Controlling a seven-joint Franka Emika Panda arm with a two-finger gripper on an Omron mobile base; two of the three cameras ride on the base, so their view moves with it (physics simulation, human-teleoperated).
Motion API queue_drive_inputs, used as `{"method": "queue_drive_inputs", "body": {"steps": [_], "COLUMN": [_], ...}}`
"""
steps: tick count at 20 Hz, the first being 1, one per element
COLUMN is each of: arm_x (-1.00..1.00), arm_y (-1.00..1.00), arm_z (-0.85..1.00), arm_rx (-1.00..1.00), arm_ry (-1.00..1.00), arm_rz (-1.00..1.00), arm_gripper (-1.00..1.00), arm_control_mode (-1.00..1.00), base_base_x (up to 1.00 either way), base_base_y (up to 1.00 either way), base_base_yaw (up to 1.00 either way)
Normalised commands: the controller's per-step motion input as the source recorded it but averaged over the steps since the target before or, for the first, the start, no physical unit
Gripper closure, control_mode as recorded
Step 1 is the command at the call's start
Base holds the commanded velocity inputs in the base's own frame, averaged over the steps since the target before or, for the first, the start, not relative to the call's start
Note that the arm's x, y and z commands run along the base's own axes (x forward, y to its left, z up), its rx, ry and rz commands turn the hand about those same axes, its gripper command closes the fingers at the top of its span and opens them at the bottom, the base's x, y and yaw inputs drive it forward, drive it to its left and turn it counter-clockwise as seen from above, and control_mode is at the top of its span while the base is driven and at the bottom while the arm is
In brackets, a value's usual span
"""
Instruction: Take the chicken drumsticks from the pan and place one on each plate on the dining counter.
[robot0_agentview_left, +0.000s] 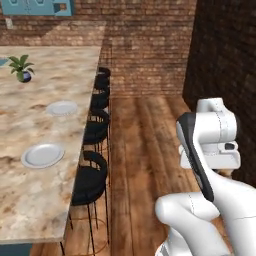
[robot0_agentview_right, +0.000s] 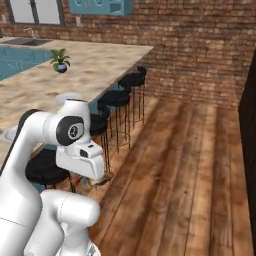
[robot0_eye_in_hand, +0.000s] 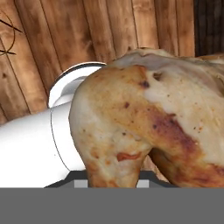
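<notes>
gripper (robot0_eye_in_hand: 113, 186) clamped on golden drumstick (robot0_eye_in_hand: 148, 127) above wood floor (robot0_eye_in_hand: 65, 39); two bare plates (robot0_agentview_left: 43, 155) on dining counter (robot0_agentview_left: 45, 200), left base view

1. A home kitchen with a dining island: the long marble-topped counter (robot0_agentview_left: 45, 200) is the landmark.
2. A row of black bar stools (robot0_agentview_left: 90, 181) stands along the counter's edge, on a wooden plank floor (robot0_agentview_right: 190, 165).
3. Two pale plates (robot0_agentview_left: 43, 155) and a small potted plant (robot0_agentview_left: 22, 67) sit on the counter.
4. Beyond the counter's far end are a red brick wall (robot0_agentview_right: 200, 45), teal wall cabinets (robot0_agentview_right: 100, 6) and a sink (robot0_agentview_right: 26, 42).
</notes>
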Motion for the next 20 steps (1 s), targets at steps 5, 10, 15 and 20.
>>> {"method": "queue_drive_inputs", "body": {"steps": [5, 10, 15, 20], "arm_x": [0.0, 0.0, 0.0, 0.0], "arm_y": [0.0, 0.0, 0.0, 0.0], "arm_z": [0.0, 0.0, 0.0, 0.0], "arm_rx": [0.0, 0.0, 0.0, 0.0], "arm_ry": [0.0, 0.0, 0.0, 0.0], "arm_rz": [0.0, 0.0, 0.0, 0.0], "arm_gripper": [1.0, 1.0, 1.0, 1.0], "arm_control_mode": [1.0, 1.0, 1.0, 1.0], "base_base_x": [0.27, 0.6, 0.83, 0.79], "base_base_y": [-1.0, -0.8, -0.66, -0.61], "base_base_yaw": [0.38, 0.45, 0.58, 0.63]}}
